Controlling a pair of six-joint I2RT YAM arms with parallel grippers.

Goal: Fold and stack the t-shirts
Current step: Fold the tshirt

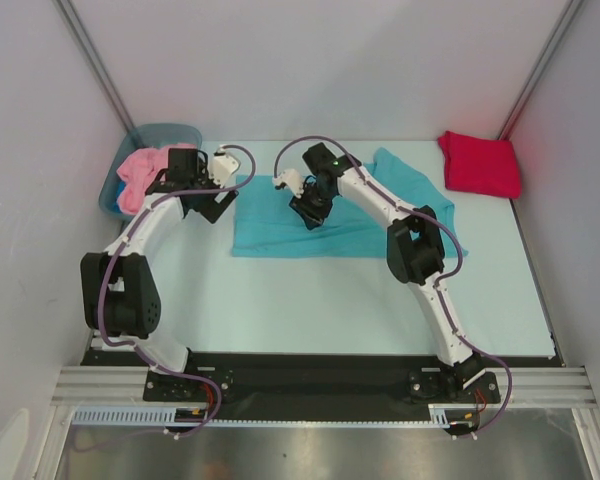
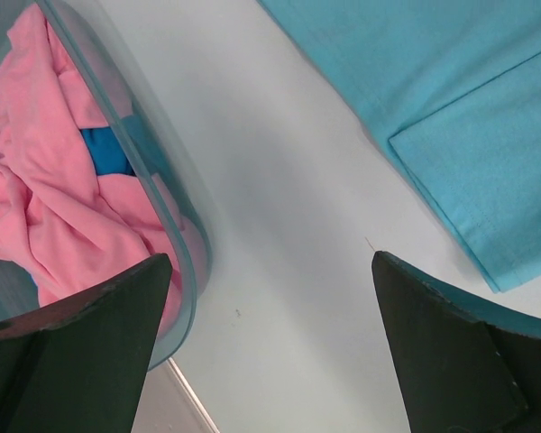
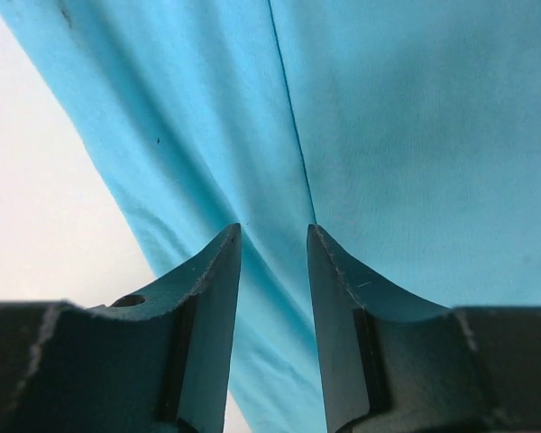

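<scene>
Pink cloth comes first at the far left: the pink t-shirt [image 2: 45, 189] lies crumpled inside the grey-blue plastic tub [image 1: 180, 131], and a patch of deeper blue cloth [image 2: 104, 151] shows among its folds. The tub stands at the back left corner of the pale surface [image 1: 330, 300].

Just right of the tub my left end effector [image 2: 270, 271] hangs over bare surface with its fingers spread wide and nothing between them. The tub wall is on one side of it and the edge of the turquoise t-shirt [image 1: 270, 228] on the other.

That turquoise shirt lies spread flat across the middle back of the surface. One layer is folded over another near its left edge, and a sleeve reaches out to the right.

My right end effector [image 3: 273, 233] sits low over the middle of this shirt. Its fingers are parted by only a narrow gap, and a crease in the cloth runs toward that gap. I cannot tell whether the tips touch the fabric.

At the far right, in the back corner, the crimson red t-shirt [image 1: 480, 163] rests folded into a compact rectangle, well apart from the turquoise one.
</scene>
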